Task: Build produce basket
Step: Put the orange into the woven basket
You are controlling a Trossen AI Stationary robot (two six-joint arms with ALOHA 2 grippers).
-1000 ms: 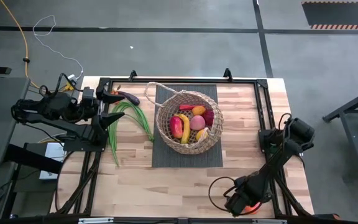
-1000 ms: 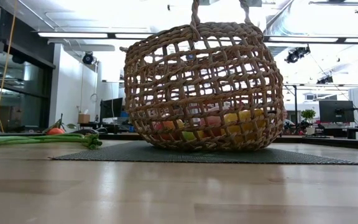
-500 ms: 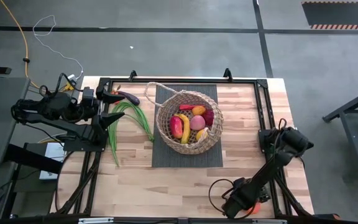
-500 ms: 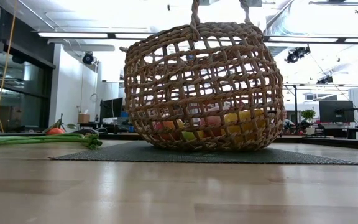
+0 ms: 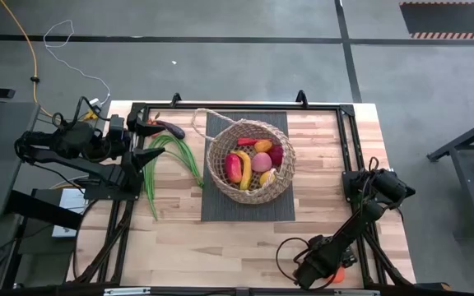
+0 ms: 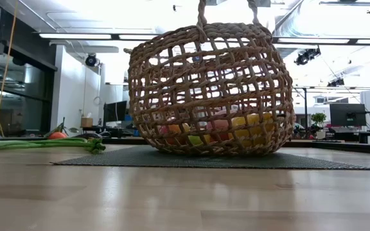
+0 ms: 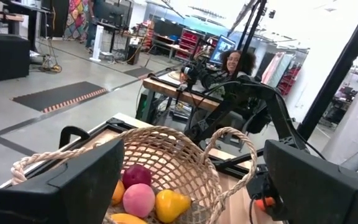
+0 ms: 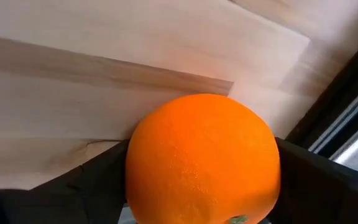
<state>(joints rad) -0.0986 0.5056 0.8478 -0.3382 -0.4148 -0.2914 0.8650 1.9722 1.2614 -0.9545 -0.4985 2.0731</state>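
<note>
Risk of orange (image 8: 204, 158) squirting off near table (image 5: 245, 247) edge if right end effector (image 5: 329, 273), wide astride it, closes off-centre; left end effector (image 5: 148, 141) waiting wide by basket (image 5: 220, 168).

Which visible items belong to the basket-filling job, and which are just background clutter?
Job items: basket on the mat; banana and pink fruit inside; green beans, eggplant on the table; orange between the right end effector's fingers.

Bystanders: dark mat, yellow cable, seated person.

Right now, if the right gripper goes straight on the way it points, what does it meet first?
The orange. It sits directly between the fingers of the right gripper, close in front, on the wooden table near its front edge. Contact cannot be confirmed yet.
</note>
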